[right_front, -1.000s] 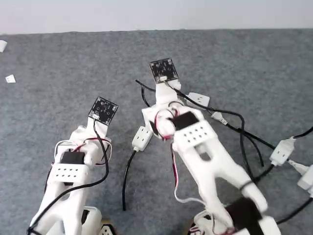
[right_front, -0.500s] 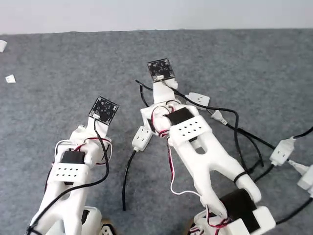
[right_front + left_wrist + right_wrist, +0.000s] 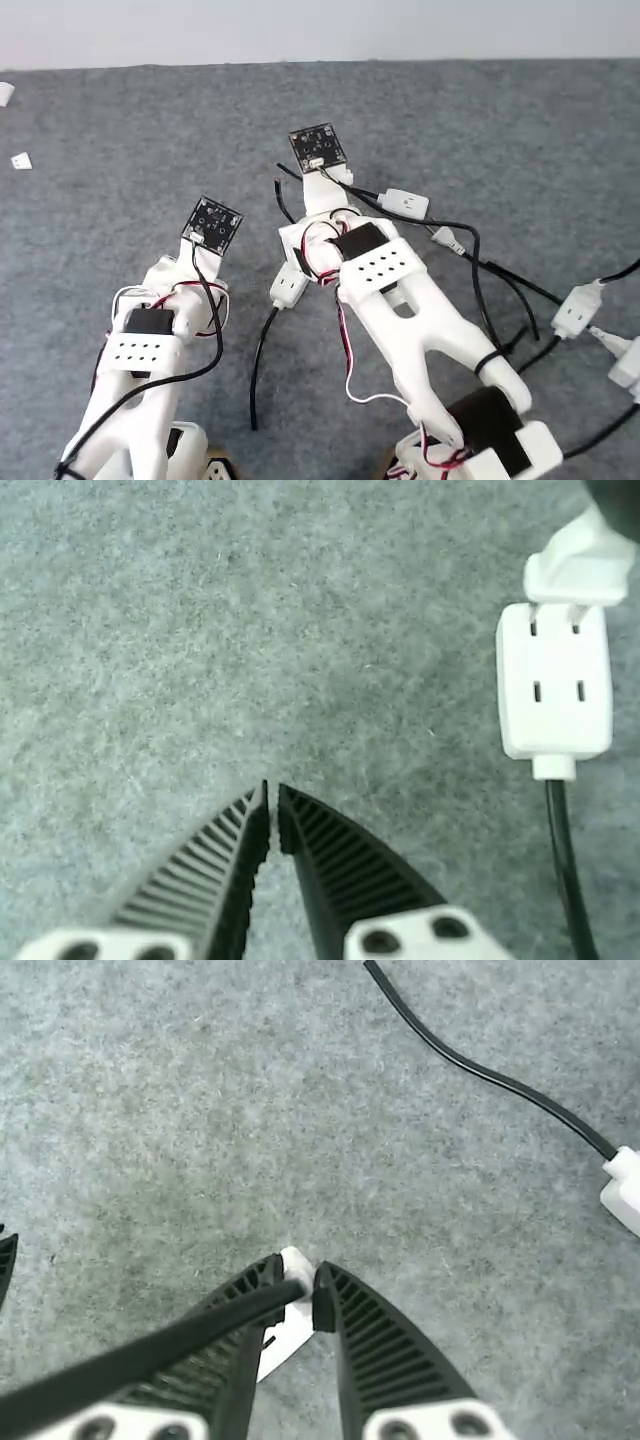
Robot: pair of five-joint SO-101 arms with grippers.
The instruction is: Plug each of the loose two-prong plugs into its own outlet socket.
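Right gripper (image 3: 300, 1285) is clamped on a white two-prong plug (image 3: 282, 1342), and the black cord (image 3: 140, 1355) trails back across one finger. The grasp is on the plug body, which, judged against the task, leaves the prongs free to lead into a socket. The left wrist view shows this plug at one end of the outlet socket (image 3: 555, 695), prongs at the nearest pair of slots; whether they are seated cannot be told. In the high view the socket lies at centre frame, just left of the right arm's wrist, with its socket lead (image 3: 258, 365) running toward the lower edge. Left gripper (image 3: 270, 805) is closed on nothing, jaws all but meeting, low over the grey carpet (image 3: 120, 120), near the socket but apart from it. It appears placed to steady the block if called on. Open room lies over the carpet toward the upper left of the frame. Right of centre is congested: a second socket block (image 3: 404, 203), a loose plug (image 3: 447, 240) and crossing cables lie close beside the right arm, with further socket blocks (image 3: 577, 310) at the right edge. Risk, as judged: the unanchored socket may slide when pushed.
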